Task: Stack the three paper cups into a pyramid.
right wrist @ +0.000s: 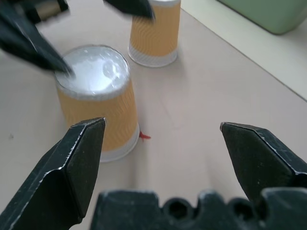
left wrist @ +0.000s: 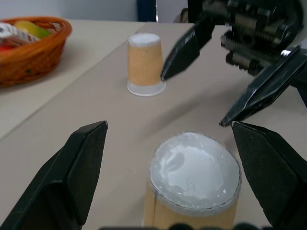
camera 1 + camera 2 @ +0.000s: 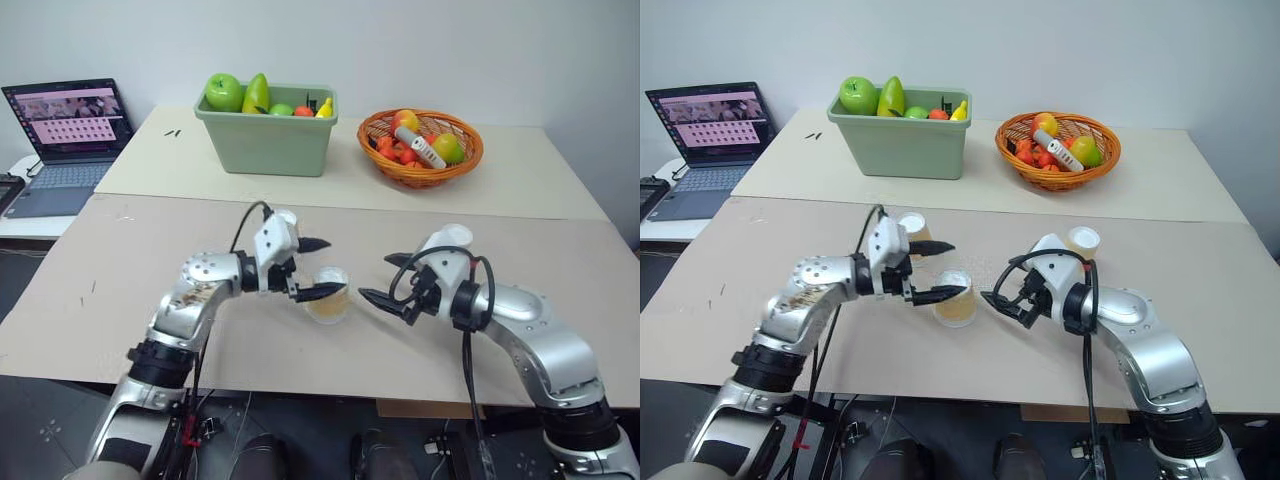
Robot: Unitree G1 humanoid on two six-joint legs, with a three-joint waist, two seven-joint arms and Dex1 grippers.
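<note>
Right eye view | L end effector (image 3: 933, 270) open, astride middle cup (image 3: 954, 298) | R end effector (image 3: 1002, 290) open, empty, beside it

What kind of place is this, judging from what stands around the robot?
Probably a lab or office set up for robot trials: plain tables against a bare wall, an open laptop at the side, and props laid out, a green bin and an orange basket of toy-like fruit.

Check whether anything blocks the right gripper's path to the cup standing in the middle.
Nothing visible does. The right gripper is open and faces the middle cup across bare table. The left gripper is open around that cup from the other side, not in the gap between them. The other two cups stand farther back.
</note>
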